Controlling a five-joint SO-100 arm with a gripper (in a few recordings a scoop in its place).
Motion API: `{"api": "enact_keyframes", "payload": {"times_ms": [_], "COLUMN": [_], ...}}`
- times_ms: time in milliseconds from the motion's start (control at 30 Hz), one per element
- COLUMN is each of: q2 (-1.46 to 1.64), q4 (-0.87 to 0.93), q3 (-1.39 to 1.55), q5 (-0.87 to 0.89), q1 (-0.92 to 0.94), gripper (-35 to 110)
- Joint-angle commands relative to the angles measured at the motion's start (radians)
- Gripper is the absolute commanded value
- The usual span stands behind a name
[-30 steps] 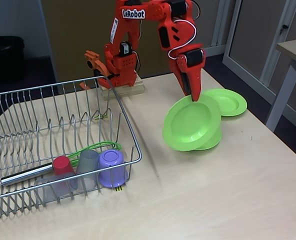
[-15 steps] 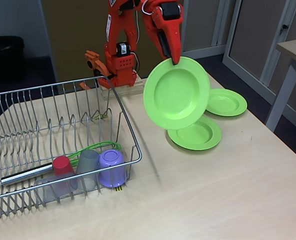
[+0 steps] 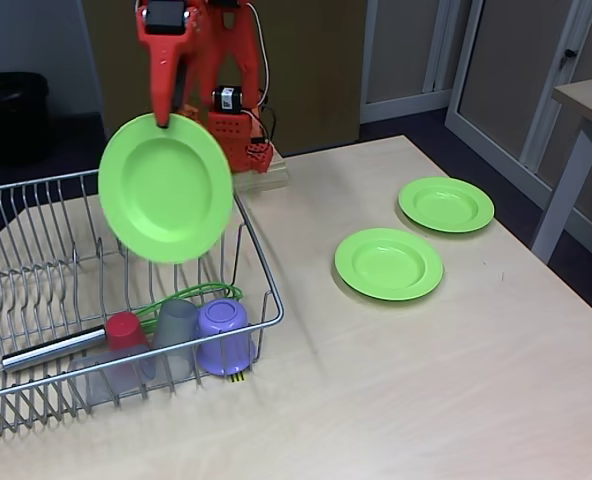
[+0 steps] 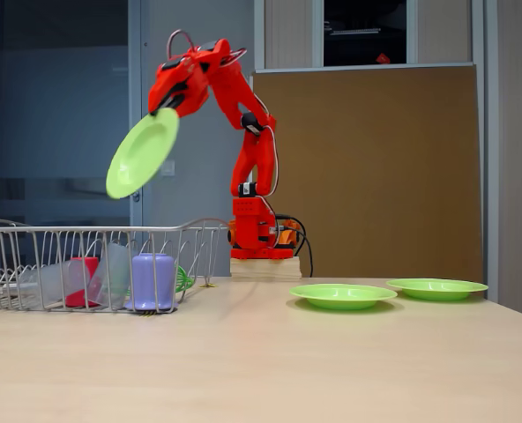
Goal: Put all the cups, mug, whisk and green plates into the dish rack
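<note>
A green plate [image 3: 166, 187] hangs tilted in the air above the dish rack [image 3: 36, 255], pinched at its top rim by the gripper [image 3: 162, 120], whose jaws are clamped on it. The rack's near end holds the whisk [image 3: 96, 330], red cup [image 3: 124, 330], grey cup [image 3: 176, 325] and mug [image 3: 223, 335]. Two more green plates [image 3: 388, 263] [image 3: 446, 204] lie right on the table [image 3: 426, 380].
</note>
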Motion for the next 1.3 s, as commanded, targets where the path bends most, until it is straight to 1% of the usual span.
{"api": "enact_keyframes", "payload": {"times_ms": [0, 133, 267, 500, 800, 1067, 1267], "q2": [0.066, 0.100, 0.133, 0.169, 0.138, 0.057, -0.035], "q4": [-0.069, -0.176, -0.238, -0.298, -0.394, -0.488, -0.589], "q3": [0.121, 0.268, 0.362, 0.472, 0.574, 0.630, 0.680], "q5": [0.063, 0.106, 0.117, 0.115, 0.092, 0.020, -0.080], "q1": [0.107, 0.161, 0.209, 0.272, 0.325, 0.382, 0.387], "gripper": [0, 0, 0, 0, 0, 0, 0]}}
